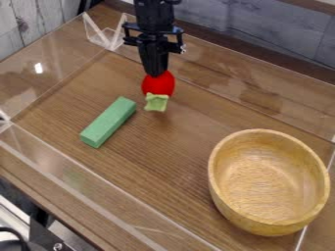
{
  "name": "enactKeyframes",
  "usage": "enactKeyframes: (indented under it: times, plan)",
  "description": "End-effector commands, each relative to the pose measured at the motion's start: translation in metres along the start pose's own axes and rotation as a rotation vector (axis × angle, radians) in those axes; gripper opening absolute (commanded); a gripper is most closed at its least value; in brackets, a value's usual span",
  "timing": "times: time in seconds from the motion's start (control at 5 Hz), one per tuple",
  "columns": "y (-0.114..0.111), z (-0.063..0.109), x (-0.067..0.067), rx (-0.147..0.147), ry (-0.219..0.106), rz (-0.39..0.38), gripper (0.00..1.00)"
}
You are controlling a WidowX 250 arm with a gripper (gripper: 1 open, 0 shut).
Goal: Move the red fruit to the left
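Both jaws of the gripper (157,74) pinch the red fruit (159,86) right below them, while the green block (109,121) lies near, lower left of them.

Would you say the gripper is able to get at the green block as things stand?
Probably not to grasp it: the gripper is shut on the red fruit. The way itself looks free, though: the green block lies in the open nearby, with nothing on it.
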State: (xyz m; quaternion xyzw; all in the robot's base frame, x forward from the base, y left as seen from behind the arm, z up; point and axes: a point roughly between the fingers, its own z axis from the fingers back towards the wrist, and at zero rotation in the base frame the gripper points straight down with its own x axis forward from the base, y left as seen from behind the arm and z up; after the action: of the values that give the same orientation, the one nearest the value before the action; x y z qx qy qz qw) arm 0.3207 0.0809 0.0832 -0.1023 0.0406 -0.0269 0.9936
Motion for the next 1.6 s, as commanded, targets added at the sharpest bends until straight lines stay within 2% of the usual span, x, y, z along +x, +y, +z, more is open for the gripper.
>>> enactKeyframes:
  times: [0.0, 0.2, 0.6, 0.8, 1.0, 1.2, 1.4]
  plan:
    - [-0.009, 0.012, 0.001, 0.013, -0.07, 0.027, 0.0]
    - [-0.016, -0.002, 0.001, -0.001, -0.067, 0.057, 0.0]
    - [-0.006, -0.027, 0.007, -0.004, -0.041, 0.046, 0.0]
    - [-0.006, -0.033, 0.017, -0.005, -0.038, 0.052, 0.0]
    - [-0.006, -0.038, 0.026, -0.007, -0.034, 0.058, 1.0]
    - [-0.008, -0.039, 0.023, -0.014, -0.032, 0.077, 1.0]
    - [-0.01, -0.041, 0.022, -0.014, -0.033, 0.096, 0.0]
